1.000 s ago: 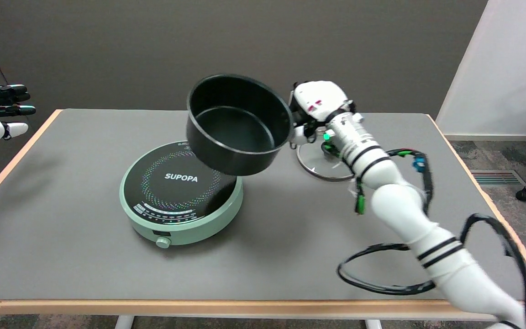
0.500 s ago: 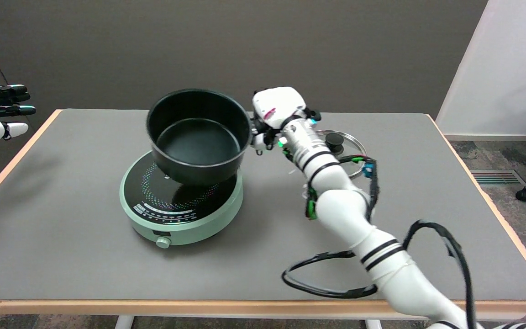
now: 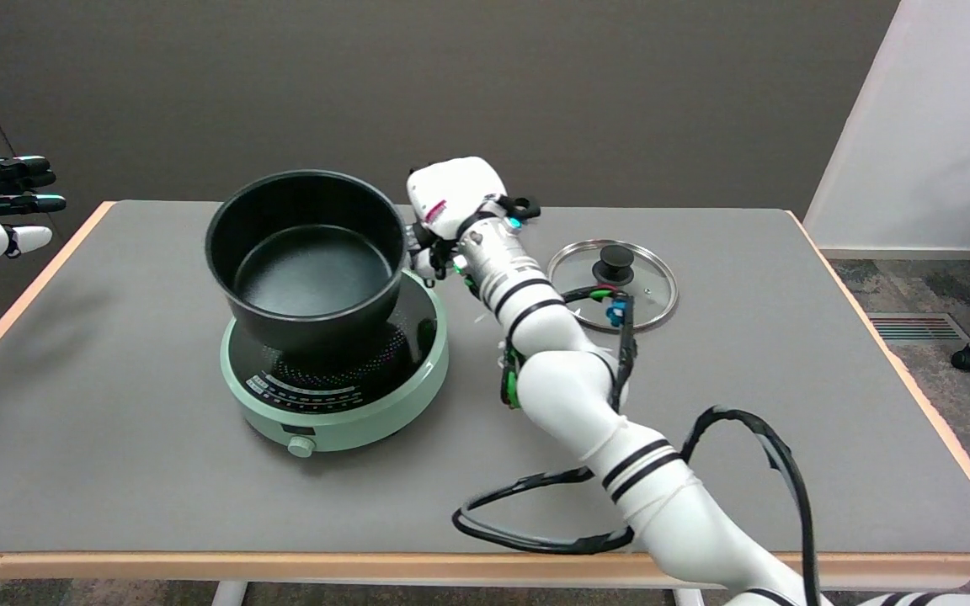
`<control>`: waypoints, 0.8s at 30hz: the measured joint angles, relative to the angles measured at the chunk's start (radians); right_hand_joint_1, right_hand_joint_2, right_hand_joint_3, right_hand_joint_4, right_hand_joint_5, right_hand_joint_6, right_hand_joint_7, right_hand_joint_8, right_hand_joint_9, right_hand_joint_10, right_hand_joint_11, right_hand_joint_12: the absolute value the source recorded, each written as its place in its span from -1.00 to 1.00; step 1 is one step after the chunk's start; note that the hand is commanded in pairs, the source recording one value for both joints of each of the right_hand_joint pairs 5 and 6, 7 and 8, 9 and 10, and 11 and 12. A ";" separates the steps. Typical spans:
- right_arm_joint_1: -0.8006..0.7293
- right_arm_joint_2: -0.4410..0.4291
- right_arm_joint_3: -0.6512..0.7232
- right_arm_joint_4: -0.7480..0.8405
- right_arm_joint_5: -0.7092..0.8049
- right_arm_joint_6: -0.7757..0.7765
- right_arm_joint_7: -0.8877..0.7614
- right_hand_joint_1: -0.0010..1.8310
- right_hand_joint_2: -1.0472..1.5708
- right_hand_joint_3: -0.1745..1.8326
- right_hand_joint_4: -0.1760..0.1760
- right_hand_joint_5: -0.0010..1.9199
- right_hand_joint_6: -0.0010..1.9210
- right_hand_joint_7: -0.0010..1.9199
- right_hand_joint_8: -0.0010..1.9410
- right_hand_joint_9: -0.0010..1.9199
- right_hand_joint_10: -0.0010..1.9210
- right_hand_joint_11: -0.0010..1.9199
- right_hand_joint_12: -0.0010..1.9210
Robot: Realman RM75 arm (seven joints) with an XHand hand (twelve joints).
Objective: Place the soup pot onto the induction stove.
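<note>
Setting: a grey table (image 3: 114, 471) with a pale wooden edge, set before a dark wall, a white panel at the far right.

Right hand: the right hand (image 3: 443, 210) is clamped on the right side of the soup pot (image 3: 308, 261), at its rim. The fingers are mostly hidden behind the pot wall and the white back of the hand, so exactly how they wrap the rim or a side handle cannot be made out.

Soup pot: black, empty, uncovered, just to the left of the hand. It sits over the induction stove (image 3: 333, 396), shifted towards the stove's far left. Whether its base touches the glass or hangs just above it cannot be told.

Induction stove: round, pale green with a black top, below and to the left of the hand. The near strip of its top and the knob on its near side show beyond the pot.

Lid: a glass lid (image 3: 614, 284) with a black knob lies flat on the table to the right of the hand, well apart from the pot.

Step in hand: setting the pot down. To my eye it wants nudging towards the near right so the base centres on the ring. Keep the base level, lower it gently, and let go only once the weight rests on the stove. A one-sided hold could tip the pot, so the release should be slow.
</note>
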 measured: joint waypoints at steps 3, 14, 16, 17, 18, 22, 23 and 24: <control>0.017 -0.018 0.002 -0.023 -0.010 -0.002 -0.008 0.02 0.82 -0.12 -0.37 0.97 0.97 0.97 0.95 0.97 0.97 0.97 0.97; 0.068 -0.073 0.038 -0.107 -0.050 -0.048 -0.026 0.03 0.81 -0.12 -0.41 0.94 0.94 0.94 0.92 0.94 0.94 0.94 0.94; 0.074 -0.079 0.043 -0.118 -0.055 -0.050 -0.028 0.03 0.81 -0.11 -0.41 0.94 0.93 0.94 0.91 0.94 0.93 0.94 0.93; 0.076 -0.081 0.045 -0.123 -0.057 -0.050 -0.029 0.03 0.81 -0.11 -0.41 0.93 0.93 0.93 0.91 0.93 0.93 0.93 0.93; 0.078 -0.083 0.048 -0.128 -0.060 -0.050 -0.029 0.03 0.81 -0.11 -0.41 0.93 0.93 0.93 0.91 0.93 0.93 0.93 0.93; 0.085 -0.092 0.056 -0.141 -0.067 -0.050 -0.032 0.04 0.81 -0.10 -0.42 0.93 0.93 0.93 0.91 0.93 0.93 0.93 0.93; 0.086 -0.094 0.059 -0.143 -0.069 -0.050 -0.033 0.04 0.81 -0.10 -0.42 0.93 0.93 0.93 0.91 0.93 0.93 0.93 0.93; 0.087 -0.096 0.062 -0.146 -0.071 -0.052 -0.034 0.04 0.81 -0.10 -0.42 0.93 0.93 0.93 0.91 0.93 0.93 0.93 0.93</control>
